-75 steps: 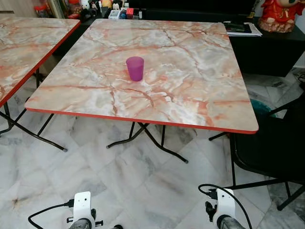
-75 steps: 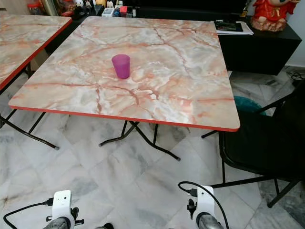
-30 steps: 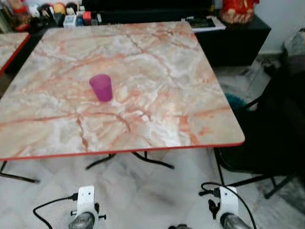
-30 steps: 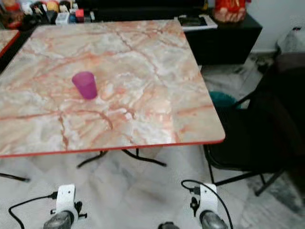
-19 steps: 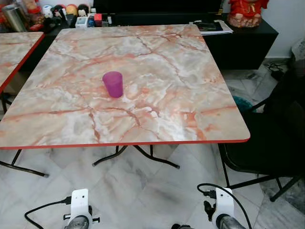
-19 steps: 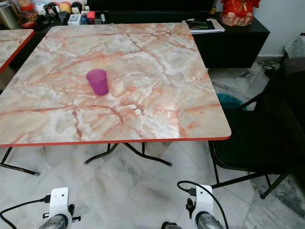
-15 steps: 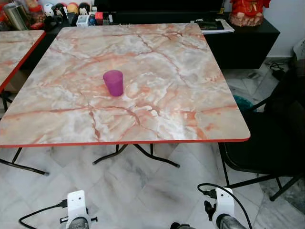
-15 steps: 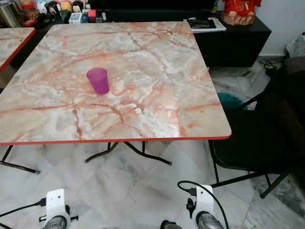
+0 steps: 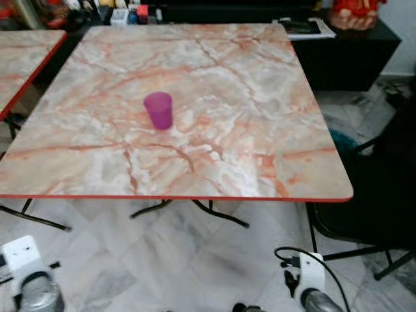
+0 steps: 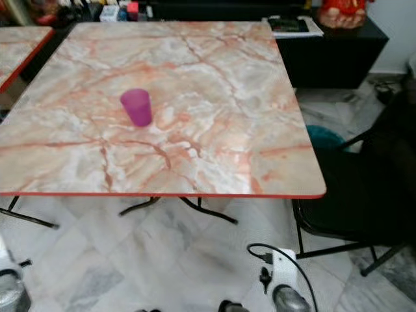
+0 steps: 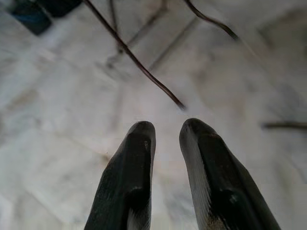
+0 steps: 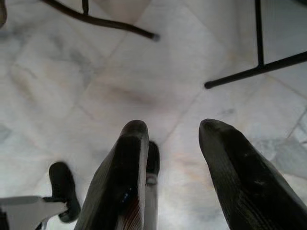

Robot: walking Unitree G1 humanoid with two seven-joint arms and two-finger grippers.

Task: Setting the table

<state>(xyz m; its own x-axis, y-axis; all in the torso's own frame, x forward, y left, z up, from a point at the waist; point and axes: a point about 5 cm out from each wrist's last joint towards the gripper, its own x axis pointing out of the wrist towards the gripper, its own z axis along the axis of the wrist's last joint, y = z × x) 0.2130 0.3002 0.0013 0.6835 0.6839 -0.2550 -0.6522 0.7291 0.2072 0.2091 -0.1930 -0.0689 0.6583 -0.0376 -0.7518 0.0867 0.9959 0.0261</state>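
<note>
cup: small purple plastic cup (image 9: 158, 110), upright on marble-look table (image 9: 273, 130), well ahead of and above both jaws
nearer arm: left, I judge
left gripper (image 11: 165, 132): narrow gap, empty
right gripper (image 12: 172, 132): wider gap, empty

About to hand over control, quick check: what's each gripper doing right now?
Left gripper: open, holding nothing, pointed at the floor.
Right gripper: open, holding nothing, also over the floor.
</note>
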